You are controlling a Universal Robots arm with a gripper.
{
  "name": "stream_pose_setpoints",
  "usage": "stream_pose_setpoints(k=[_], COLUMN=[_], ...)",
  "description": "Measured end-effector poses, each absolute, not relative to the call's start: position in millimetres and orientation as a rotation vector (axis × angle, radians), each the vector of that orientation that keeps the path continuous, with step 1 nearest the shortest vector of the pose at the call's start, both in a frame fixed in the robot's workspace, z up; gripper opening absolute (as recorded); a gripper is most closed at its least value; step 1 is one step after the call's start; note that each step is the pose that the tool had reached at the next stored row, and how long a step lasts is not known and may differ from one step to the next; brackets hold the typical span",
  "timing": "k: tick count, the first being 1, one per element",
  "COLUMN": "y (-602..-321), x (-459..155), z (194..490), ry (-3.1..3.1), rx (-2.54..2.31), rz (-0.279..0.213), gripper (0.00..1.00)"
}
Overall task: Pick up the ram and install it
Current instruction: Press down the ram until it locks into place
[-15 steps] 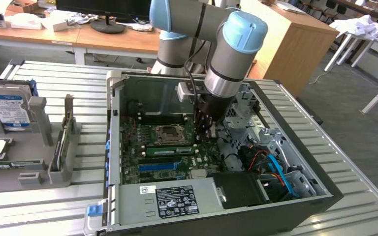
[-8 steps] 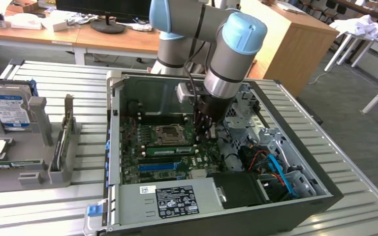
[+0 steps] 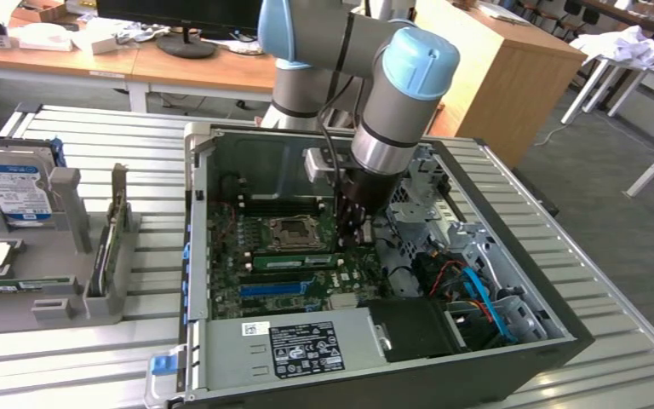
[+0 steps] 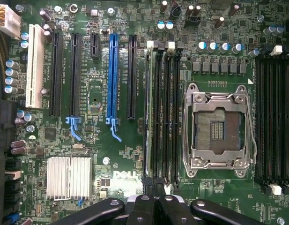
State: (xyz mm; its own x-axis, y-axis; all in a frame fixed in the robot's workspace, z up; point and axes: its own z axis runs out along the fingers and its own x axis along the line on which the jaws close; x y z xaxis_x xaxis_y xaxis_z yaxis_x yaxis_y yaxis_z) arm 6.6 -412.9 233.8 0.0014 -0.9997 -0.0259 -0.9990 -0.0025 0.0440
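The ram (image 3: 293,261), a long green stick with a pale label strip, stands on edge in a slot of the motherboard (image 3: 253,294), between the CPU socket (image 3: 287,232) and the blue slot (image 3: 272,289). The wrist view looks straight down on the ram (image 4: 148,117), a thin edge in the slot nearest the blue strip. My gripper (image 3: 353,243) hangs inside the open computer case, just above one end of the ram. Its black fingertips (image 4: 154,187) are pressed together with nothing between them.
The case walls (image 3: 197,221) ring the motherboard, with a power supply (image 3: 304,345) at the front and a drive cage with cables (image 3: 463,281) on the exterior view's right. A grey holder (image 3: 60,298) on that view's left carries a hard drive (image 3: 14,192) and a thin upright board (image 3: 111,230).
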Motion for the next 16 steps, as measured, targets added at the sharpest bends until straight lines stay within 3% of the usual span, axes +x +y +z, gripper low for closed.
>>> stream_pose_setpoints(k=[16], y=[-412.8], x=[6.6], z=[227.7], ry=[-2.210], rx=[2.214], rz=[-0.077], gripper=[0.11])
